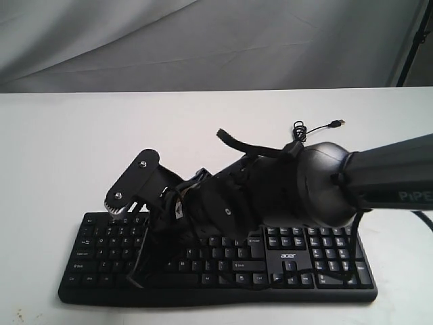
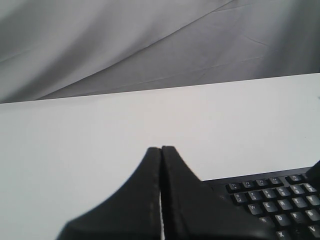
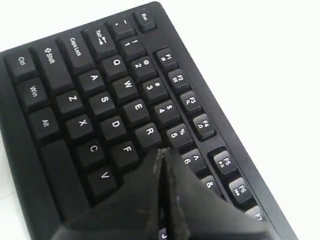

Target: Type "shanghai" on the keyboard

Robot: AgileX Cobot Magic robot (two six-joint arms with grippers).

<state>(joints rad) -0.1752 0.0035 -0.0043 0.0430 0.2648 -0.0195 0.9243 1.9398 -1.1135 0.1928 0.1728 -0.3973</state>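
Observation:
The black keyboard (image 1: 318, 274) lies along the table's near edge, with its acer logo (image 1: 287, 256) beside the number pad. My right arm (image 1: 379, 179) reaches from the right across the keyboard's left half. In the right wrist view the keyboard (image 3: 100, 100) fills much of the frame. My right gripper (image 3: 162, 151) is shut with nothing in it. Its tip lies over the keys just past F and R, beside 5 and 6. My left gripper (image 2: 161, 148) is shut and empty over bare table. The keyboard's far left corner (image 2: 280, 200) shows beside it.
The keyboard's thin USB cable (image 1: 314, 126) is coiled on the white table (image 1: 81, 149) behind the arm. A grey cloth backdrop (image 1: 203, 40) hangs beyond the table. A black stand (image 1: 414, 40) leans at the far right.

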